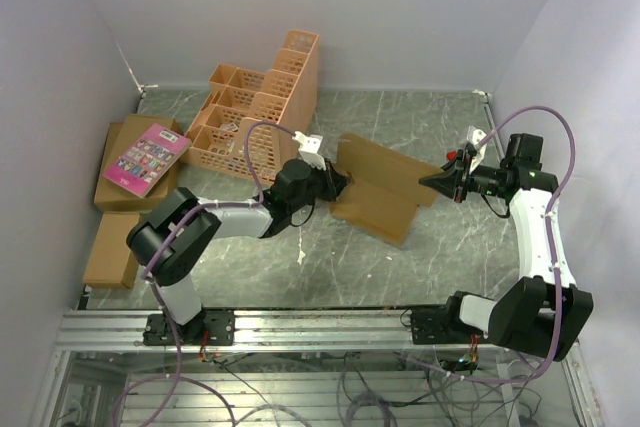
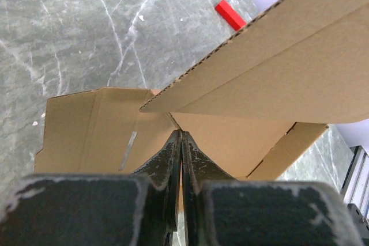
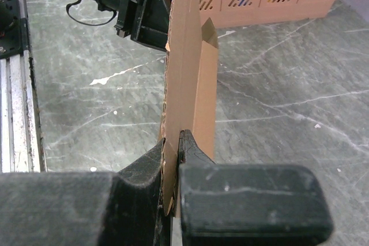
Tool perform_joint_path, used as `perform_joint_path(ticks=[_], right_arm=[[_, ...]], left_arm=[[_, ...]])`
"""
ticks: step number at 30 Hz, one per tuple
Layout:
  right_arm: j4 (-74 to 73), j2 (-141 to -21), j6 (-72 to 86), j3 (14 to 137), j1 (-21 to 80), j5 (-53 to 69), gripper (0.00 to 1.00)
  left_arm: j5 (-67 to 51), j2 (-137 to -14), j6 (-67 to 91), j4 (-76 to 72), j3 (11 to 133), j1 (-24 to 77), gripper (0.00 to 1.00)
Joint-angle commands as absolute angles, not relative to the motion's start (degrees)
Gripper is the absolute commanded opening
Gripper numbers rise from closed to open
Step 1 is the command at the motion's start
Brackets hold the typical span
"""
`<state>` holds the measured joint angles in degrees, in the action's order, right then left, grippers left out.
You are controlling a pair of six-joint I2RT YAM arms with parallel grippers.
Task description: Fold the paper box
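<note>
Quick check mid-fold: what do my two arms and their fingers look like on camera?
The left arm and right arm have white links between bulky black joints, with a lilac cable looping along each. The fingers are black, wedge-shaped and scuffed grey at the edges.

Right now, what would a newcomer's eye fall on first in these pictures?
The plain brown corrugated cardboard paper box stands out mid-table, a half-folded sheet pinched in the right gripper. At the back left sits an orange plastic lattice crate; a pink book lies on brown cartons at the left edge.
</note>
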<state>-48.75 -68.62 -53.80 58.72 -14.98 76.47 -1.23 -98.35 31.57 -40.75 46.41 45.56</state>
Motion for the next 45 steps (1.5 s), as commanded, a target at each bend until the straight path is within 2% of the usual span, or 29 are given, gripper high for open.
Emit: perform_joint_path(ticks=[1,9,17,24,29,36,45], right_arm=[[-47.83,-67.43,-51.82,57.71,-14.68,77.4,0.0],[-43.73,-67.05,-47.17,57.71,-14.71,74.33,0.0],[-34.98,-65.76,-38.63,54.55,-14.72,69.18,0.0],[-34.35,-66.11,-38.02,54.39,-14.9,69.03,0.0],[-33.84,-66.06,-37.88,54.05,-14.94,69.48,0.0],[-34.92,-66.47,-38.78,53.76,-14.94,69.92,0.0],[-35.7,-66.45,-39.7,53.51,-14.94,70.29,0.0]], left_arm=[[-0.15,-100.13,34.11,-48.43,48.88,45.88,0.11],[-1.08,-101.14,38.1,-53.36,47.82,45.75,0.11],[-2.98,-91.38,35.85,-47.59,38.12,43.62,0.16],[-2.38,-76.82,34.57,-32.16,29.7,43.41,0.2],[-0.79,-70.62,40.0,-25.02,24.51,44.42,0.15],[3.0,-78.68,40.05,-25.7,27.55,45.92,0.08],[2.98,-92.88,37.97,-32.47,35.25,45.97,0.08]])
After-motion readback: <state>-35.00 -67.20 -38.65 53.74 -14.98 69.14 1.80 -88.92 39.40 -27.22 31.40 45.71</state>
